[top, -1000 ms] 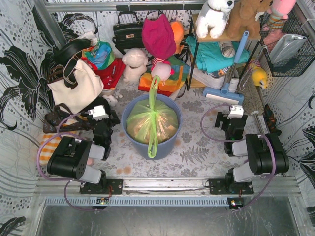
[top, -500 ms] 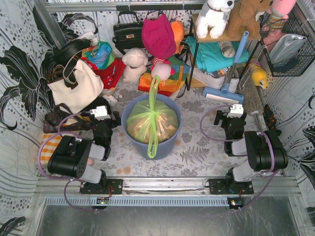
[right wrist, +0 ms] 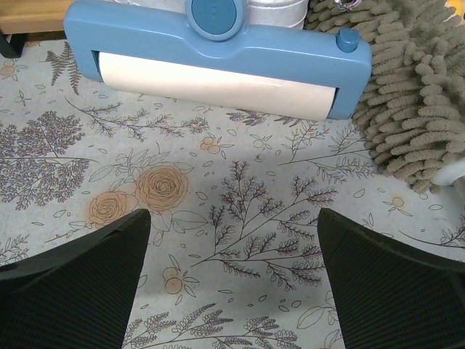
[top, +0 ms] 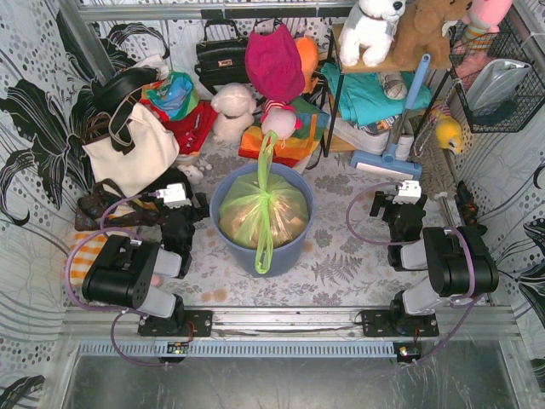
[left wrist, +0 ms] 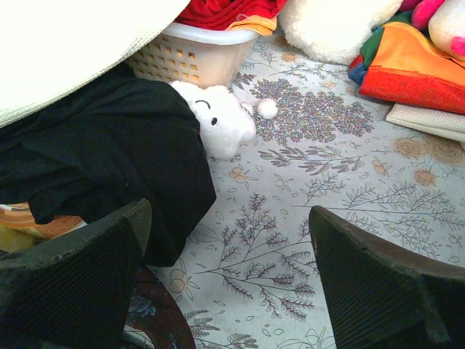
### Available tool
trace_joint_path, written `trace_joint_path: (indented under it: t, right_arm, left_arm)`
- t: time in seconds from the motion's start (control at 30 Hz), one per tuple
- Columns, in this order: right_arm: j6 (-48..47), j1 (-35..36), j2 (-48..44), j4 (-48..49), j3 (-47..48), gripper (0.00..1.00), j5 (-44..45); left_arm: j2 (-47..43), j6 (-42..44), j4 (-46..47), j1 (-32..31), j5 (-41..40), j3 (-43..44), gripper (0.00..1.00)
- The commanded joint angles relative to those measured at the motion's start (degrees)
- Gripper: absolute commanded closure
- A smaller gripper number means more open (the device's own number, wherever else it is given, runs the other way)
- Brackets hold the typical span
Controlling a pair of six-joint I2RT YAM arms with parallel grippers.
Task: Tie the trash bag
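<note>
The lime-green translucent trash bag (top: 285, 209) sits in the blue-grey round bin (top: 293, 247) at the table's middle, brown scraps showing through. Its top is gathered at a knot-like bunch; one green tail runs up toward the back, another hangs down over the bin's front. My left gripper (top: 181, 181) rests left of the bin, open and empty (left wrist: 229, 273), over the floral cloth. My right gripper (top: 400, 181) rests right of the bin, open and empty (right wrist: 232, 280). The bag does not show in either wrist view.
A white tote bag (top: 128, 149) with black straps and black cloth (left wrist: 109, 160) lie by the left gripper. A white basket (left wrist: 192, 54) and small white plush (left wrist: 221, 120) stand ahead of it. A blue floor-mop head (right wrist: 218, 58) and grey shaggy mat (right wrist: 421, 94) lie ahead of the right gripper.
</note>
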Motion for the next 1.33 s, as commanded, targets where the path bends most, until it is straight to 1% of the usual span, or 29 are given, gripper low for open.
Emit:
trace_joint_path:
  t: [0.0,1.0,1.17,1.23,1.3]
  right_arm:
    - [-0.61,-0.36,0.26,3.04,-0.55,0.03,-0.28]
    - [-0.45,-0.34,0.26,2.83,-0.43,0.03,-0.46]
    - [-0.48,-0.37,0.26,2.81,-0.43,0.03,-0.49]
    - [-0.47,-0.37,0.26,2.83,-0.41,0.03,-0.46]
    - [-0.44,-0.37,0.21,2.71,-0.43,0.03,-0.45]
  left_arm:
    - [0.0,0.28,3.44,0.51,0.11,0.76,0.02]
    - [0.15,0.31,3.17,0.52,0.22,0.89,0.02]
    - [0.27,0.0,1.51,1.07,1.22,1.8,0.02]
    - [0.31,-1.04,-1.56,3.11,4.81,3.33,0.02]
    - [0.16,-0.94,-0.35,3.47,4.77,2.69,0.02]
